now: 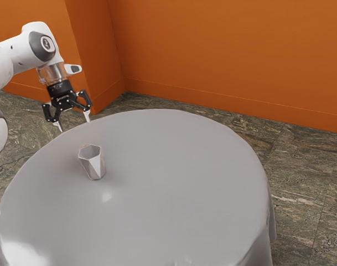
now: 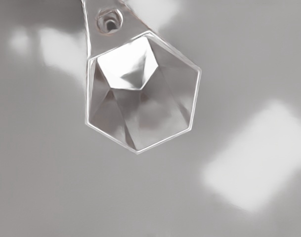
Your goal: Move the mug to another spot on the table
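Franka's black two-finger gripper (image 1: pixel 74 123) is seen with its fingers spread wide and nothing held between them, hanging above the table's edge at the exterior view's left. Well apart from it, lower and toward the exterior view's right, a grey faceted mug (image 1: pixel 92 162) is found standing on the round grey table (image 1: pixel 185 183), nearer the middle than that same edge. The mug is set upright: its long axis is judged to run vertically, with the six-sided mouth turned up. In the wrist view the mug (image 2: pixel 140 94) is looked into from above, its walls narrowing to a smaller base, and a small handle tab (image 2: pixel 109 20) pierced by a hole is seen projecting sideways from one facet of the rim. Several risks can be foreseen. If a fingertip is brought down on the rim rather than outside the walls, the mug may be tipped over on its narrow base. If the fingers are closed on corners instead of flat opposite facets, it may be twisted or squeezed out. The tab could also be struck by a finger and the mug turned. Beyond the table, a mottled stone floor (image 1: pixel 306 166) and an orange wall (image 1: pixel 229 50) are seen.
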Motion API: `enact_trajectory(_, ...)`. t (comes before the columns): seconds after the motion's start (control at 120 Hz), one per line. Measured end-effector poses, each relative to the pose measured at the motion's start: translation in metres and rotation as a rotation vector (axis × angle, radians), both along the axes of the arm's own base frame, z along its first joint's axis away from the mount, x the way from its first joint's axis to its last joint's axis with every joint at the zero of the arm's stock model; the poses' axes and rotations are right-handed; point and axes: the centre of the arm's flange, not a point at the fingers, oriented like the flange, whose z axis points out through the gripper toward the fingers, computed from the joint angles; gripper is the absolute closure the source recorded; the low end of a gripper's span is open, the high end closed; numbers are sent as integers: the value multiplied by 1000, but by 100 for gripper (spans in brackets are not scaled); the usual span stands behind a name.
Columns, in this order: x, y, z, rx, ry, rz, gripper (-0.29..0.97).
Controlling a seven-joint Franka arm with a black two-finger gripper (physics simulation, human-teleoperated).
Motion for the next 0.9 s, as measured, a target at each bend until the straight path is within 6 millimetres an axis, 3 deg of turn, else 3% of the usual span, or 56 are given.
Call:
enact_trajectory(0.133, 15, 8, -25, -8, 4, 27, 0)
enact_trajectory(0.383, 15, 12, -56, -52, 37, 80, 0)
enact_trajectory(0.9, 28, 29, -104, 45, -9, 145, 0)
